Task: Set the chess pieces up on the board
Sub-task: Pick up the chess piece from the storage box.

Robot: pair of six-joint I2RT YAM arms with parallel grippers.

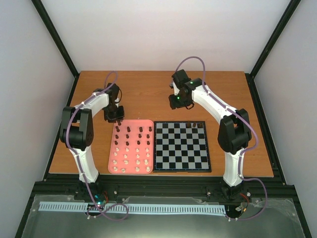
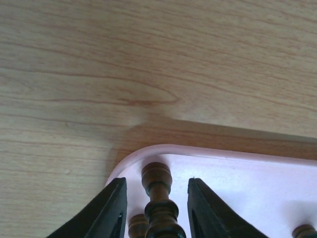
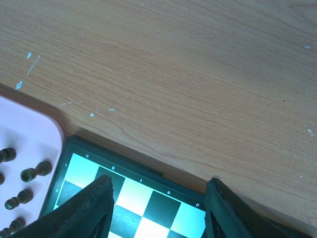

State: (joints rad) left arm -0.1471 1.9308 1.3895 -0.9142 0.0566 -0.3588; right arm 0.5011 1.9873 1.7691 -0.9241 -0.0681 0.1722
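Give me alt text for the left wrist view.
The left tool hangs over a rounded corner of the pink tray, its two black fingers open on either side of a dark brown chess piece standing there, with a gap on each side. Wooden table fills the upper half.

The left wrist view's bottom edge cuts off the dark chess piece (image 2: 157, 196), hiding its top. From above, the chess pieces (image 1: 129, 130) are too small to tell by kind. The right tool's fingers (image 3: 84, 213) cover part of the board (image 3: 133, 191).
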